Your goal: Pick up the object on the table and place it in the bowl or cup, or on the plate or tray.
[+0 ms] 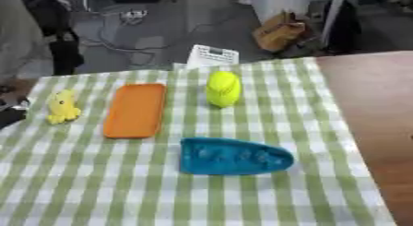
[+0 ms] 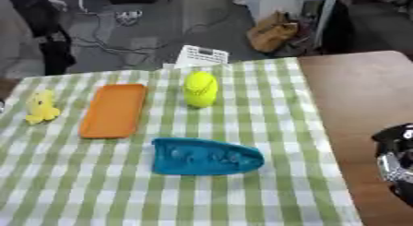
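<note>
Green-and-white checked cloth (image 1: pixel 161 183) covers most of the worktop (image 1: pixel 379 110); bare brown wood shows along the right side.

Four things on the cloth, none touching each other:
- Orange tray (image 1: pixel 135 110), flat rectangle with rounded corners, left of centre, long side running near to far. Nothing on it.
- Small yellow toy (image 1: pixel 62 107), octopus-like shape, just left of the tray near the cloth's left edge, upright.
- Yellow-green ball-shaped object (image 1: pixel 222 88), oval, with a seam line, right of the tray's far end, toward the far side of the cloth.
- Blue flat object (image 1: pixel 232 157), tapered toward its right end, bumpy top surface, near side of the cloth, in front of the ball. Can't tell what it is.

Right hand (image 2: pixel 395 163): only a black and silver part shows at the right edge of the right eye view, over the bare wood, well apart from everything on the cloth. Can't tell if its fingers are apart or together. Left hand: a dark shape at the left edge of the left eye view may be it, can't confirm.

White plastic basket with holes (image 1: pixel 213 55) sticks out past the far edge of the cloth. Floor beyond has cables and a brown bag (image 1: pixel 278 32).
</note>
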Controlling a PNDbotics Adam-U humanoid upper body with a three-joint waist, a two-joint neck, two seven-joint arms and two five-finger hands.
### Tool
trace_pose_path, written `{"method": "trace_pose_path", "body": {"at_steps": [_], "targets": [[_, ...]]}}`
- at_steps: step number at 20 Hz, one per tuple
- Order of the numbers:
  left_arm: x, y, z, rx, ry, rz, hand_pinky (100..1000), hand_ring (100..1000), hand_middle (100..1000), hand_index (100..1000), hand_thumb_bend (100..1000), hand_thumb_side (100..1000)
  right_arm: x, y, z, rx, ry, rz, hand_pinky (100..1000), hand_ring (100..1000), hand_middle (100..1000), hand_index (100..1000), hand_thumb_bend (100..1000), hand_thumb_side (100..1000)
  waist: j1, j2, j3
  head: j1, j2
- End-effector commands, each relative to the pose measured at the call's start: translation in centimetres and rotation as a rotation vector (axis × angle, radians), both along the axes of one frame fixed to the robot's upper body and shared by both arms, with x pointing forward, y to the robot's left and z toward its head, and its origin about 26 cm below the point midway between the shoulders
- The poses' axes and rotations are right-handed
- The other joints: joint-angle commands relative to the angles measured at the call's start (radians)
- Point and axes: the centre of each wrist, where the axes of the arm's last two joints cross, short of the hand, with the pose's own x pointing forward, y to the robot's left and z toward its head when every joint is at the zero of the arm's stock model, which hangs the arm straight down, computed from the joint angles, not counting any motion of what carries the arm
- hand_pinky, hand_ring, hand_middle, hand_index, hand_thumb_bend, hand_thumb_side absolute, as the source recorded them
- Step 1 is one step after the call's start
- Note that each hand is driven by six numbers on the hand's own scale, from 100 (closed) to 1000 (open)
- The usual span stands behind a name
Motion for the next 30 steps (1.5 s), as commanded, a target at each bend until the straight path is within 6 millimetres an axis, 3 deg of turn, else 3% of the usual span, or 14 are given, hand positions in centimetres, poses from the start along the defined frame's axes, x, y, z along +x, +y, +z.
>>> {"method": "trace_pose_path", "body": {"at_steps": [1,6,13,23,27,30], "targets": [[-0.2,0.8,0.6,0.045,-0.035,0.017,729,777,866,930,100,591,-0.2,0.1,1.0,-0.004,-0.037,0.009,378,540,638,702,100,603,0.015,-0.001,-0.002,0.003,-0.014],[0.8,-0.5,0.4,0.075,-0.106,0.006,720,734,826,902,100,744,-0.1,0.2,1.0,0.003,-0.041,0.012,377,539,638,702,100,604,0.017,0.012,-0.019,0.003,-0.018],[1.8,-1.5,1.8,0.109,-0.167,-0.023,722,731,823,897,100,751,-0.1,0.3,1.0,0.006,-0.043,0.012,376,539,638,702,100,605,0.02,0.019,-0.026,0.002,-0.018],[2.0,-1.8,2.3,0.131,-0.155,-0.03,727,739,829,900,100,763,-0.1,0.2,1.0,0.005,-0.042,0.011,377,540,637,702,100,603,0.015,0.016,-0.029,-0.003,-0.025],[2.2,-1.9,2.9,0.15,-0.168,-0.036,730,742,833,904,100,827,-0.1,0.3,1.0,0.004,-0.043,0.013,376,540,637,702,100,604,0.018,0.019,-0.036,-0.002,-0.027],[2.2,-1.8,3.1,0.16,-0.174,-0.034,733,742,834,906,194,853,-0.1,0.3,1.1,0.005,-0.044,0.014,376,540,637,702,100,604,0.021,0.02,-0.04,-0.002,-0.03]]}}
